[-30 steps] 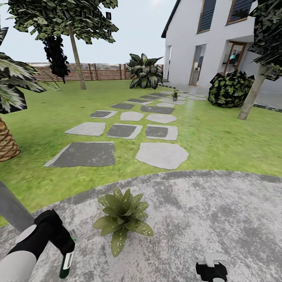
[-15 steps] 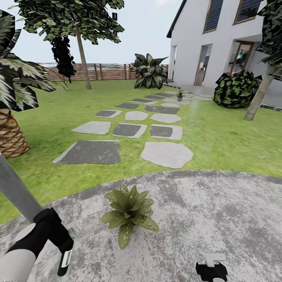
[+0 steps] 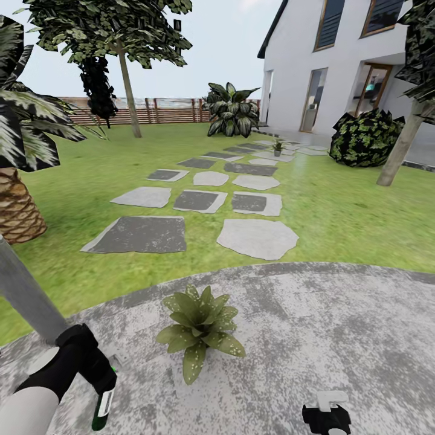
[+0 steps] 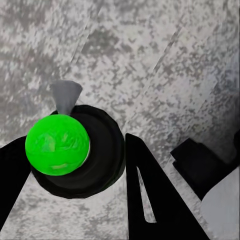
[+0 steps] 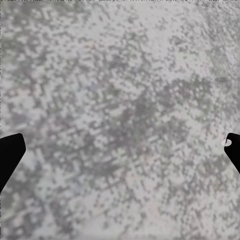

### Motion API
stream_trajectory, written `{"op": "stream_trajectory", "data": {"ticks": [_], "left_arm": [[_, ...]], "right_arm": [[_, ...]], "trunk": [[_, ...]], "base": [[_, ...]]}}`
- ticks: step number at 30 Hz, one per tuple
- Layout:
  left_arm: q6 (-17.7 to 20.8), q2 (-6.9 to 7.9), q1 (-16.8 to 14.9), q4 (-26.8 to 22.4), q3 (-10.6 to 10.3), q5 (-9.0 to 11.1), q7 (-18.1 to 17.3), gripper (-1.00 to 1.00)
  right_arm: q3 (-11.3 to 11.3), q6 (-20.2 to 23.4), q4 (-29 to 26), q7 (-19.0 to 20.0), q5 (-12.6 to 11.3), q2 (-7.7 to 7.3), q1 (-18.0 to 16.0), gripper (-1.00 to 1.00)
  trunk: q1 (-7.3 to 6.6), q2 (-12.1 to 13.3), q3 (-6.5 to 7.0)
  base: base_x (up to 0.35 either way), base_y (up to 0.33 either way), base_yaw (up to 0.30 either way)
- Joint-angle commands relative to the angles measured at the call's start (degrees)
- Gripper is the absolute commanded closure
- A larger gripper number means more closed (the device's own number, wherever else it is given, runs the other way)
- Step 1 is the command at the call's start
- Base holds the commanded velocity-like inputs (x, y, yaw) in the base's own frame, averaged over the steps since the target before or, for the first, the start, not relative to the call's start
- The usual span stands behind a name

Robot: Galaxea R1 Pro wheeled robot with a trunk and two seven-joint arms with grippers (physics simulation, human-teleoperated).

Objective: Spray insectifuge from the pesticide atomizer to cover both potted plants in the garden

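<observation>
Grey gravel patio (image 3: 338, 326), near edge by lawn (image 3: 338, 205): left gripper (image 3: 90, 371) clamped on pesticide atomizer (image 3: 104, 403), bottle hanging base-down just above gravel, carried low at robot's left, well short of nearest potted plant (image 3: 199, 329). Nozzle not aimed at leaves, judged transit hold, not spraying pose. Left wrist view: bottle's green end (image 4: 57, 145) pinched between dark fingers (image 4: 145, 195). Right gripper (image 3: 326, 417) spread wide, nothing held, idling over bare patio. Second potted plant (image 3: 277, 147) far up stepping stones (image 3: 257, 237), near house.

White house (image 3: 302, 66) far right; palm trunk (image 3: 18, 208) left; grey post (image 3: 24, 296) lower left; dark bush (image 3: 365, 138) beside house.
</observation>
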Motion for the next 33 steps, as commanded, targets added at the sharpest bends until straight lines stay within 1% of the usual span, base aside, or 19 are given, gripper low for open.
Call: {"op": "stream_trajectory", "data": {"ticks": [1, 2, 4, 7, 8, 9, 10, 11, 13, 16, 23, 30, 33], "left_arm": [[0.54, -0.43, -0.04, -0.13, 0.14, -0.37, -0.37, 1.0], [0.53, -0.73, -0.05, -0.2, 0.19, -0.37, -0.34, 1.0], [0.5, -0.85, -0.05, -0.31, 0.26, -0.37, 0.14, 1.0], [0.48, -0.33, -0.05, -0.11, 0.78, 0.39, 4.15, 1.0], [0.48, -0.28, -0.05, -0.09, 1.42, 0.65, 5.06, 1.0], [0.5, -0.47, -0.33, -0.31, 2.6, 0.98, 5.87, 1.0], [0.66, -0.78, -0.72, -0.48, 3.55, 1.17, 6.29, 1.0], [0.98, -1.42, -1.51, -0.85, 4.33, 1.42, 6.53, 1.0], [0.85, -2.52, -1.51, -0.9, 4.41, 1.02, 7.24, 1.0], [0.99, -2.08, -1.34, -0.36, 4.62, 1.29, 7.64, 1.0], [0.73, -2.53, -1.2, -0.27, 4.61, 1.33, 7.8, 1.0], [0.62, -2.67, -1.19, -0.14, 4.55, 1.38, 7.78, 1.0], [0.46, -2.62, -0.79, 2.33, 4.4, 0.87, 7.85, 1.0]], "right_arm": [[0.49, -0.19, 0.03, -0.1, -0.54, -0.01, -0.02, -1.0], [0.49, -0.2, 0.03, -0.09, -0.54, -0.01, -0.02, -1.0], [0.49, -0.23, 0.01, -0.14, -0.54, -0.01, -0.02, -1.0], [0.49, -0.24, 0.02, -0.09, -0.54, -0.01, -0.02, -1.0], [0.49, -0.21, 0.02, -0.09, -0.54, -0.01, -0.02, -1.0], [0.49, -0.18, 0.03, -0.08, -0.54, -0.01, -0.02, -1.0], [0.49, -0.17, 0.03, -0.08, -0.54, -0.01, -0.02, -1.0], [0.49, -0.17, 0.03, -0.08, -0.54, -0.01, -0.02, -1.0], [0.49, -0.22, 0.06, -0.1, -0.54, -0.02, -0.02, -1.0], [0.51, -0.24, 0.11, -0.1, -0.38, -0.09, -0.02, -1.0], [0.51, -0.24, 0.12, -0.1, -0.37, -0.18, -0.02, -1.0], [0.49, -0.24, 0.12, -0.16, -0.37, -0.18, -0.02, -1.0], [0.49, -0.24, 0.12, -0.16, -0.37, -0.18, -0.02, -1.0]], "trunk": [[-0.01, -0.02, -0.05], [-0.01, -0.02, -0.05], [-0.01, -0.02, -0.05], [-0.01, -0.02, -0.05], [-0.01, -0.02, -0.05], [-0.01, -0.02, -0.05], [-0.01, -0.02, -0.05], [-0.01, -0.02, -0.05], [-0.01, -0.02, -0.05], [-0.01, -0.02, -0.05], [-0.01, -0.02, -0.05], [-0.01, -0.02, -0.05], [-0.01, -0.02, -0.05]], "base": [[0.0, 0.0, 0.12], [0.0, 0.0, 0.192], [0.0, 0.0, 0.242], [0.0, 0.0, 0.12], [0.0, 0.0, 0.041], [0.0, 0.0, 0.021], [0.0, 0.0, 0.011], [0.0, 0.0, 0.003], [0.0, 0.0, 0.001], [0.0, 0.0, 0.0], [0.007, 0.0, 0.0], [0.221, 0.102, 0.0], [0.06, 0.023, 0.0]]}}
